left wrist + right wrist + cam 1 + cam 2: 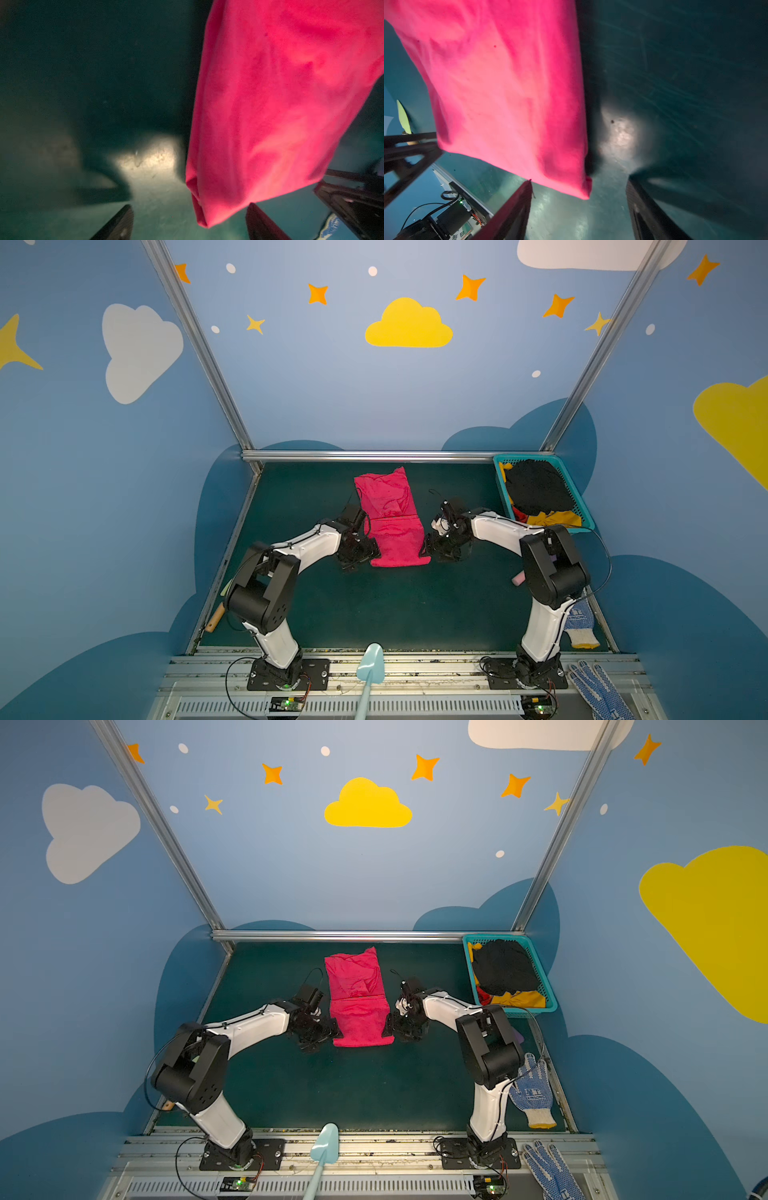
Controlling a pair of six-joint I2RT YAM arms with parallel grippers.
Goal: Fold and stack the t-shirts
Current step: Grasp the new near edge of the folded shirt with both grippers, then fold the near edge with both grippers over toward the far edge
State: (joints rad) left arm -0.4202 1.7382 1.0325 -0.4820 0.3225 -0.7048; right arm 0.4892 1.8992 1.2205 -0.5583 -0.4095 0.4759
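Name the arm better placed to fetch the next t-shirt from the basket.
Right, probably. The basket holding the black t-shirt stands at the far right, beside the right arm. The right tool is open and empty at the pink t-shirt's right edge; the left tool would have to cross that shirt.

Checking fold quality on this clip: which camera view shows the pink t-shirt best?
A top view: the whole pink t-shirt shows, folded into a long strip with a crosswise edge across its middle; both top views give this. Each wrist view shows only the near part of it, close and blurred.
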